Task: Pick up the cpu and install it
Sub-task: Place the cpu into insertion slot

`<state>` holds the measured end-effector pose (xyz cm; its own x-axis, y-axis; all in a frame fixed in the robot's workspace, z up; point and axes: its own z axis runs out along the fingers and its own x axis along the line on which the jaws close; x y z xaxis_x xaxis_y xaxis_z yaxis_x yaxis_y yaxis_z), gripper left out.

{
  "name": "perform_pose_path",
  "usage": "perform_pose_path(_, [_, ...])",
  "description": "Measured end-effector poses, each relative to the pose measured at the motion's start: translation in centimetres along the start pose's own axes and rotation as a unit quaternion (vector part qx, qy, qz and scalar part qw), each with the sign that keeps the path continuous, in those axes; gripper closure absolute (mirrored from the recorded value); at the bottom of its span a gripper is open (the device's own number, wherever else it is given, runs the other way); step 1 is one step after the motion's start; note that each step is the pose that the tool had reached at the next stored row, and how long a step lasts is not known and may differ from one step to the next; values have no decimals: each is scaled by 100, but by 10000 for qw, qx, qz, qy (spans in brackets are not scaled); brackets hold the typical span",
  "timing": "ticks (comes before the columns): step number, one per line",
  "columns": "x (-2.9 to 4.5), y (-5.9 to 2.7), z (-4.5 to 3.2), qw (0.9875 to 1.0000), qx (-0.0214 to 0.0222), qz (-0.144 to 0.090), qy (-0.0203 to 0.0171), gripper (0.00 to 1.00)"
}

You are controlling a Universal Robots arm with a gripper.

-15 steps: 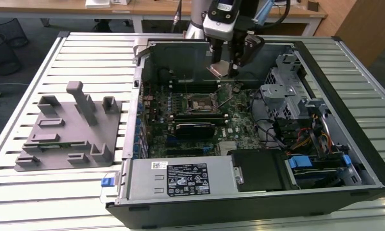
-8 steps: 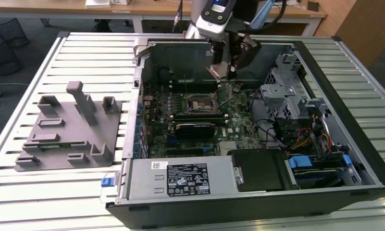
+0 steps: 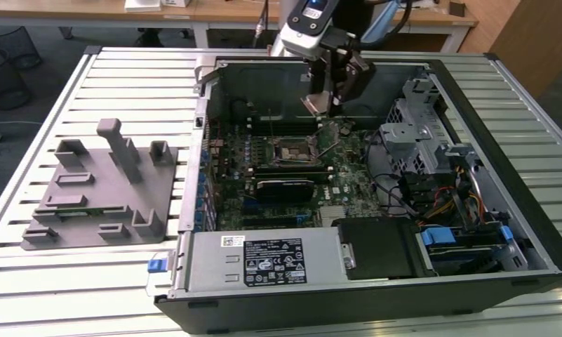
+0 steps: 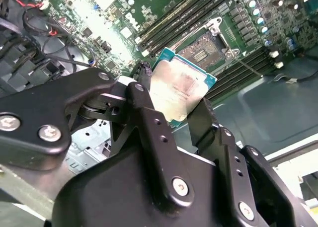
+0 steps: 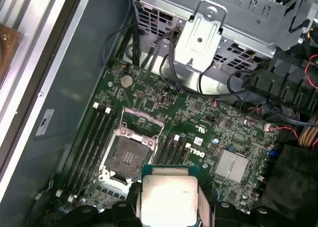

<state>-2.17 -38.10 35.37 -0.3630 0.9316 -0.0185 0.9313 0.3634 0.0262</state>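
Jaws clamped on two opposite edges, the gripper (image 4: 175,110) holds the cpu (image 4: 183,88), its silver top showing in both wrist views. The chip hangs inside the open case (image 3: 524,175), above the motherboard (image 5: 208,117) and near the socket (image 5: 130,155), whose frame stands open. A grey fixture (image 3: 98,189) sits on the slatted table (image 3: 37,281) at the exterior view's left.

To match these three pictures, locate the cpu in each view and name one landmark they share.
Exterior view: the cpu hangs in the gripper above the motherboard, toward the case's far wall.
Second wrist view: the cpu is clamped between the black fingers, with the socket beyond it.
First wrist view: the cpu is held next to the socket.
Shared landmark: the open, metal-framed socket.
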Motion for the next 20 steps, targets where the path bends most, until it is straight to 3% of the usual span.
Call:
perform_pose_path(3, [1,-1,20,9997,6,263,-8,46])
perform_pose_path(6, [1,-2,47,9985,11,541,-15,46])
perform_pose_path(9, [2,-2,79,9967,16,810,-22,46])
perform_pose_path(13, [3,-3,110,9933,23,1153,-32,46])
perform_pose_path(16, [17,1,118,9917,23,1285,-35,46])
perform_pose_path(20, [94,26,137,9912,22,1324,-36,46])
